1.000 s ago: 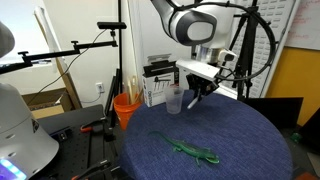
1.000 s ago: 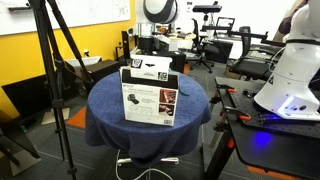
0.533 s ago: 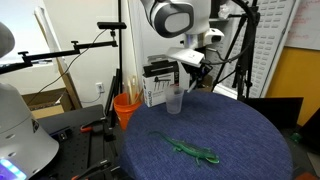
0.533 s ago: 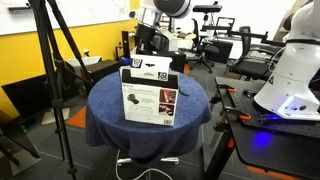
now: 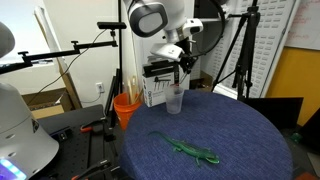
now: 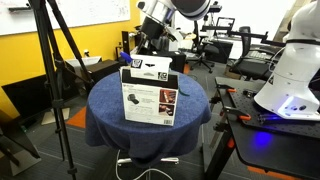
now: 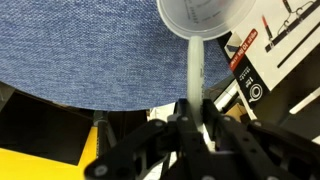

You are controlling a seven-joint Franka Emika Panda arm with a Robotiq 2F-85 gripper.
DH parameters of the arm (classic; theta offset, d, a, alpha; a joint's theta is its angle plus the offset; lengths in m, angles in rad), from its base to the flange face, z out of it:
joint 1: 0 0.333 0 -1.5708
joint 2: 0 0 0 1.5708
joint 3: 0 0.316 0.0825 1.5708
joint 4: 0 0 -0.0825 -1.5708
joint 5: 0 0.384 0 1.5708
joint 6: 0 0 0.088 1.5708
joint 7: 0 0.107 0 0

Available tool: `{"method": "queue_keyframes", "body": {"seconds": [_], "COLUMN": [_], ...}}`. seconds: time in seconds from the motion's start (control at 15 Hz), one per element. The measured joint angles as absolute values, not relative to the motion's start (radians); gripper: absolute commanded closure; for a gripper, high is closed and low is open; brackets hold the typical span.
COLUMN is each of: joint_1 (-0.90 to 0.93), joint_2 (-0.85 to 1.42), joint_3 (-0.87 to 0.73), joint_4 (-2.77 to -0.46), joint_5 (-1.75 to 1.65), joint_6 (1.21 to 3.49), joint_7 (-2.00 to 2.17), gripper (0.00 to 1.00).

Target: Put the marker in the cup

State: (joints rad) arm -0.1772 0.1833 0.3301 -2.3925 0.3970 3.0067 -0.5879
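Note:
My gripper [image 5: 185,67] hangs just above the clear cup [image 5: 174,100], which stands at the far side of the blue-clothed round table [image 5: 245,130]. In the wrist view the gripper [image 7: 190,112] is shut on the marker [image 7: 194,72], a slim white stick that points out from the jaws toward the cup's rim [image 7: 205,20]. The marker's tip reaches the edge of the cup. Its blue cap end is hidden. In an exterior view the gripper [image 6: 156,36] shows behind a box that hides the cup.
A green toy lizard [image 5: 190,152] lies at the table's front. An orange bucket [image 5: 126,108] stands beside the table. A black and white box [image 5: 157,86] stands behind the cup and also shows in an exterior view [image 6: 150,92]. A tripod [image 6: 55,70] stands nearby.
My gripper has swung with the marker from the right of the cup up and to the left, to just over the cup. The cup and lizard have not moved.

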Motion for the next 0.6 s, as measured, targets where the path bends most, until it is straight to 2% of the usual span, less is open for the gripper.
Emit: {"method": "queue_keyframes", "body": {"seconds": [0.6], "joint_1": [-0.212], "joint_2": [0.133], "joint_3": [0.395], "joint_4": [-2.484], "joint_5": [0.559], "joint_6": [3.045], "joint_7": [-0.658], "gripper": [0.95]}}
